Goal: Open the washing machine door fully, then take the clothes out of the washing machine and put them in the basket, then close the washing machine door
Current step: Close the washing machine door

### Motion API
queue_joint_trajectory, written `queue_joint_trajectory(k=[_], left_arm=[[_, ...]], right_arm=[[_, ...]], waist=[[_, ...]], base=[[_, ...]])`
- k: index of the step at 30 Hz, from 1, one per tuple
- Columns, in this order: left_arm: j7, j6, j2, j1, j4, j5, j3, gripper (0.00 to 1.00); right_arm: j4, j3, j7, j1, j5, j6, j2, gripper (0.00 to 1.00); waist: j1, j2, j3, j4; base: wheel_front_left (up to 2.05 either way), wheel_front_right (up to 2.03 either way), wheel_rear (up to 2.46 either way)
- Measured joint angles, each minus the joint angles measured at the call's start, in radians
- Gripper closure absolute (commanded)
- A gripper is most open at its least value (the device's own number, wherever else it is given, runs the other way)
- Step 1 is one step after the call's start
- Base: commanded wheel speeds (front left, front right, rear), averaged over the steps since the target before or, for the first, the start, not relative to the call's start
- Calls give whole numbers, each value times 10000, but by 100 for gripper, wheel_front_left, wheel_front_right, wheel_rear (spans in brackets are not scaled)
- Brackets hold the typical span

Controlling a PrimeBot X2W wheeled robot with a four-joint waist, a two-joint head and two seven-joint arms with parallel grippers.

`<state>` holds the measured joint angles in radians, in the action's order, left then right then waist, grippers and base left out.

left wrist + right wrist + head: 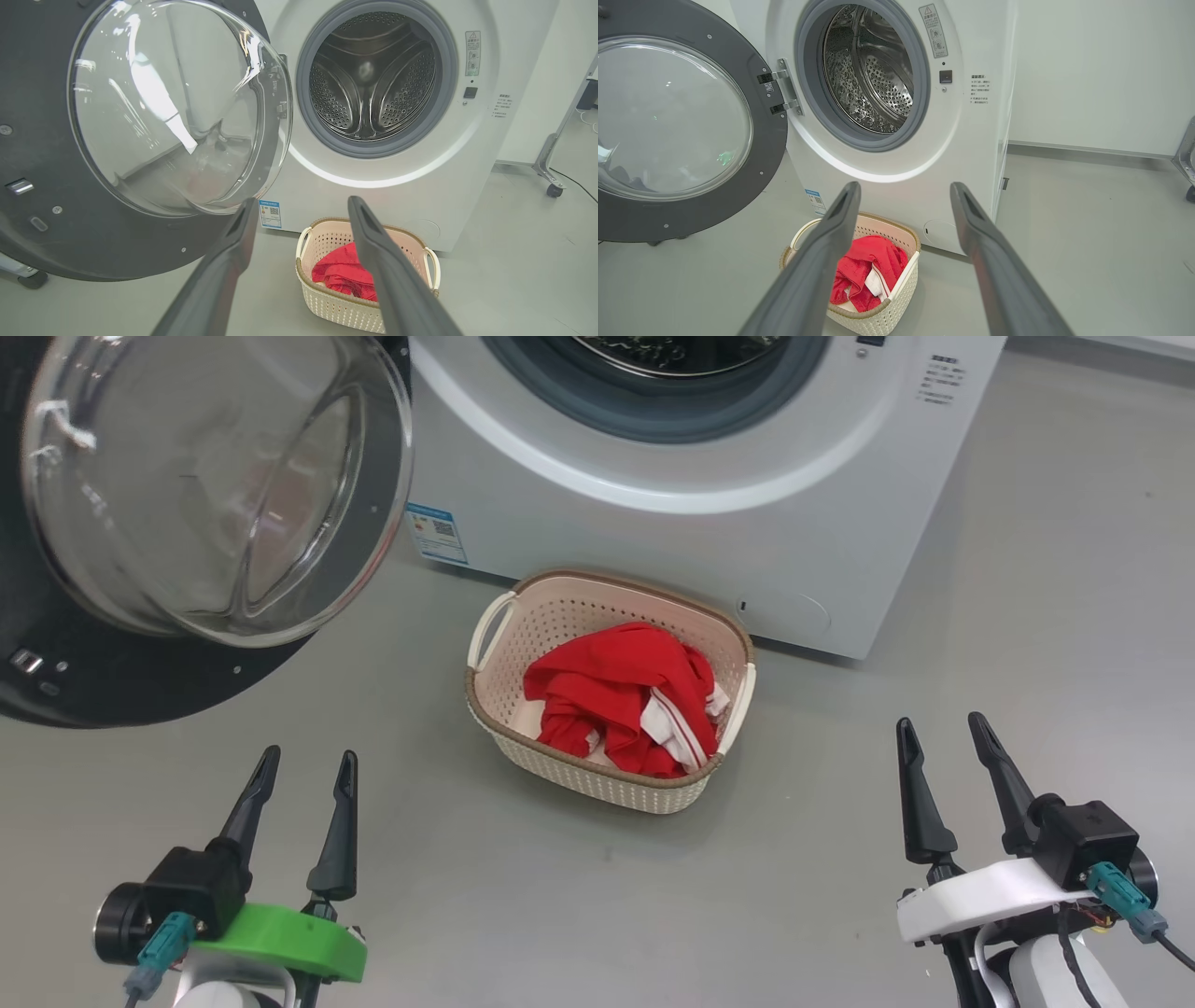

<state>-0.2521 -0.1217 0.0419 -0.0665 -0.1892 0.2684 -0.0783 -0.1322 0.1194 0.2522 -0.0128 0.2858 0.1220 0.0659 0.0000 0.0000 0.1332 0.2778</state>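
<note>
Our left hand and right hand hover well above the floor, each with its fingers spread and gripping nothing. Ahead and between them, the basket stands on the floor just before the washing machine, the red clothes heaped inside it. The door is swung wide to the left, and the drum shows through the mouth.

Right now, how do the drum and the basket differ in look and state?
The drum is shiny steel; the basket is cream plastic with a brown rim.
No clothes show in the drum; the basket holds the red clothes.
The drum opens to the front; the basket opens upward and stands on the floor.
Both have walls full of small holes.
</note>
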Motion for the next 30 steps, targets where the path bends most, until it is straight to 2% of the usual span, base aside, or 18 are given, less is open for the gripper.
queue_joint_trajectory(k=[6, 19, 25, 30], left_arm=[[0, 23, -2, 0, -4, 40, -69, 0], [0, 121, -8, 6, -10, 61, -167, 0], [0, 201, -15, 30, 15, 61, -23, 0], [0, 211, -13, 46, 54, 61, 63, 0]], right_arm=[[-29, 109, 0, -5, 0, 0, 31, 0], [-159, 272, 0, -32, 0, 0, 96, 0], [-257, 485, 0, -72, 0, 0, 102, 0], [-301, 571, 0, -118, 2, 0, 98, 0]], waist=[[0, 0, 6, 865], [0, 0, -65, 2210], [0, 0, -143, 2606], [0, 0, -174, 2666]], base=[[0, 0, 0], [0, 0, 0], [0, 0, 0], [0, 0, 0]])
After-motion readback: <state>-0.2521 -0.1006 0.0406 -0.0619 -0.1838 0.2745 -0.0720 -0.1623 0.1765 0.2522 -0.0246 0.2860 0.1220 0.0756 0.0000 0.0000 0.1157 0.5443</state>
